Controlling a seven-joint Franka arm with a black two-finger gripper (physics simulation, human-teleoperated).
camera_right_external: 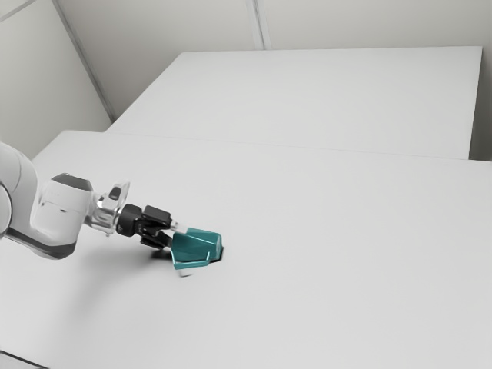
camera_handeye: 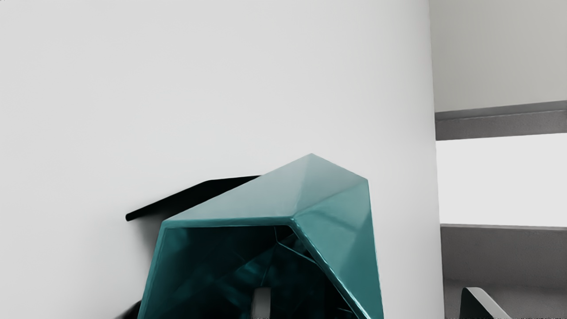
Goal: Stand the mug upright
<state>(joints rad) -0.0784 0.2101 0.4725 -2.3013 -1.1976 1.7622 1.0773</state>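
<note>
On the table, a teal mug on its side

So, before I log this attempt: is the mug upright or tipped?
Tipped. The teal mug is on its side, its open mouth facing the hand instead of up.

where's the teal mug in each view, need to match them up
Exterior view: the mug is left of centre, tipped over, at the gripper's fingertips.
Wrist view: right ahead of the gripper, one fingertip within its open mouth.
Shared landmark: the white tabletop around it.
</note>
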